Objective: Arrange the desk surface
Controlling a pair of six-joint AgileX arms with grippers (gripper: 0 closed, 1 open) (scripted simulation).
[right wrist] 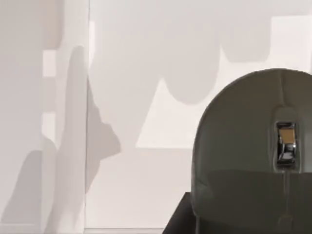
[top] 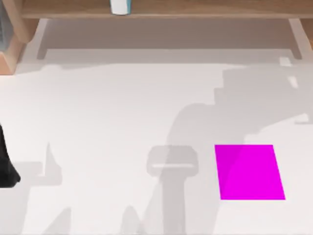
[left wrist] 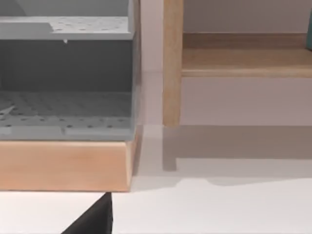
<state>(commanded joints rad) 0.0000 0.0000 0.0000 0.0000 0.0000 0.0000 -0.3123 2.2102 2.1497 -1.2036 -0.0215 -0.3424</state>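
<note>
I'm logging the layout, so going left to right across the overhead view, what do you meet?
Left arm at the left edge → white cup on the wooden shelf → magenta pad on the desk surface.

I see a magenta pad (top: pixel 250 172) at the lower right of the top view, a tan wooden shelf (top: pixel 161 10) along its upper edge carrying a white-and-teal object (top: pixel 120 6), a grey perforated organizer (left wrist: pixel 66 80) on a wooden base, and a grey computer mouse (right wrist: pixel 253 151).
</note>
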